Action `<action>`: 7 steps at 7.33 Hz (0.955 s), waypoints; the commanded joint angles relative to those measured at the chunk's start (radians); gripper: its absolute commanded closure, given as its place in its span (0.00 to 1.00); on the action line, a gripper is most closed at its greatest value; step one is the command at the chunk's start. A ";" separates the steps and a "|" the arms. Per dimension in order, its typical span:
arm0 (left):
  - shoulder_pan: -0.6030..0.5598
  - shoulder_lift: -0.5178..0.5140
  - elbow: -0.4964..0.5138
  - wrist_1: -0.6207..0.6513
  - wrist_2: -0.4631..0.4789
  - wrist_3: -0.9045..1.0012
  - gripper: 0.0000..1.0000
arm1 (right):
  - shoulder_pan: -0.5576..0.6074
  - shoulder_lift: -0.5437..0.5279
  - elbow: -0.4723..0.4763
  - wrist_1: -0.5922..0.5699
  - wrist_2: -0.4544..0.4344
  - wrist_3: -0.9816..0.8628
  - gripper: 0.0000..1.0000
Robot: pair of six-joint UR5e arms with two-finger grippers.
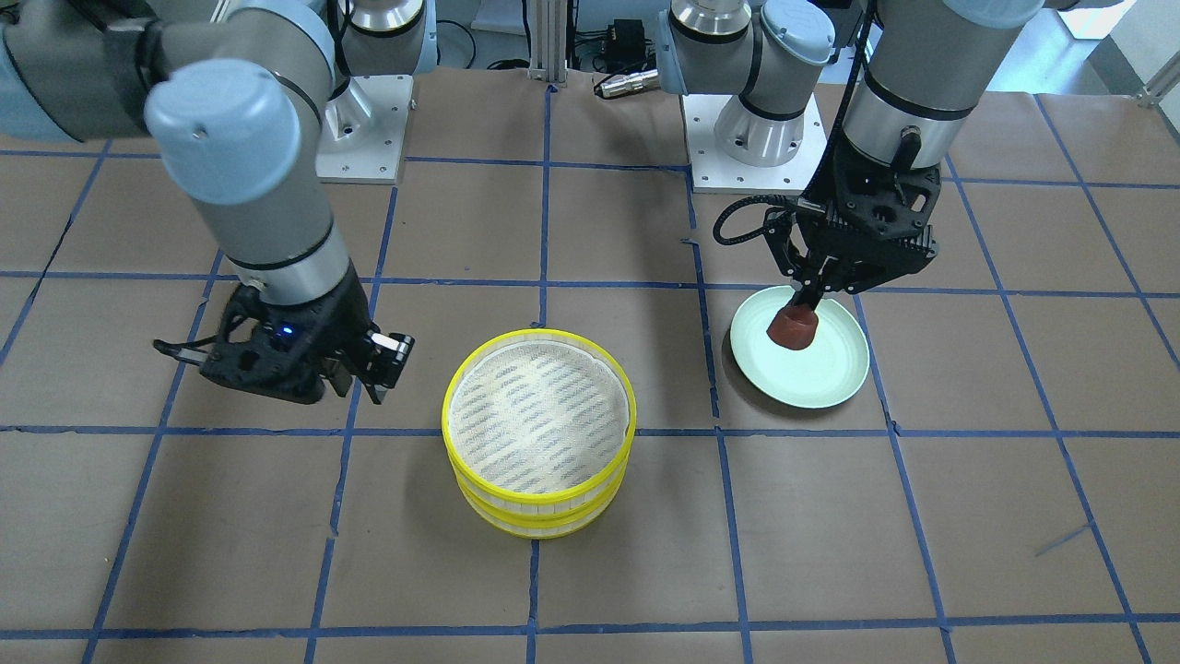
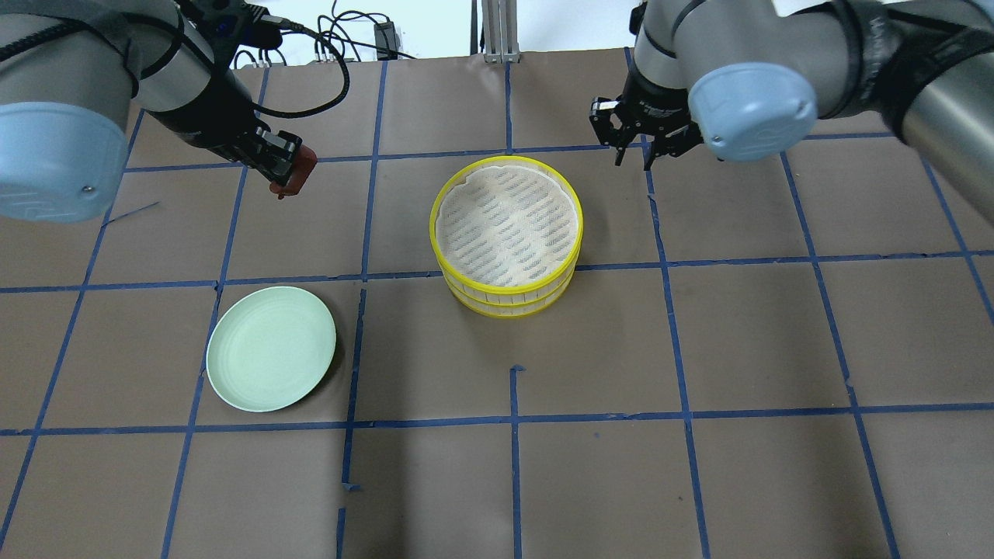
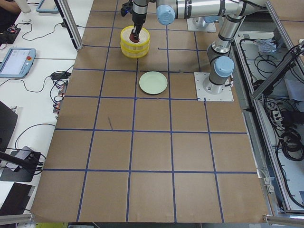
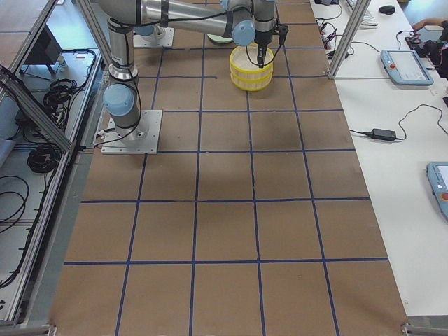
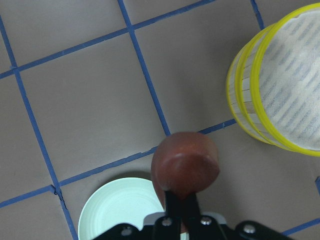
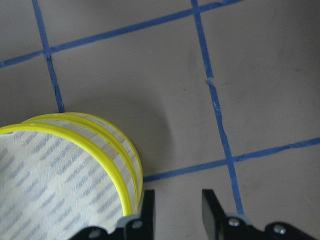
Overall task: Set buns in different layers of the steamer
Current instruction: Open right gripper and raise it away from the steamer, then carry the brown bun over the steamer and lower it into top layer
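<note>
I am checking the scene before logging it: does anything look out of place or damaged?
Nothing stands out. The steamer stands stacked and upright, the plate lies flat, and the left gripper holds the reddish-brown bun cleanly.

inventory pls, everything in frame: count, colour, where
bun: 1 seen, reddish-brown, held in the air clear of the plate
steamer: 1 stack of two trays, yellow rims, pale slatted sides, table centre; top tray holds nothing, lower tray's inside hidden
plate: 1, pale green, on the robot's left half of the table, nothing on it
table: 1, brown cover with blue tape grid
left gripper: 1, black, jaws shut on the bun from above
right gripper: 1, black, jaws open with nothing between them, well above the steamer's rim and off to its side
</note>
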 commanded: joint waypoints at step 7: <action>-0.326 -0.259 0.007 0.494 -0.085 -0.390 0.95 | -0.095 -0.243 -0.120 0.482 -0.028 -0.450 0.00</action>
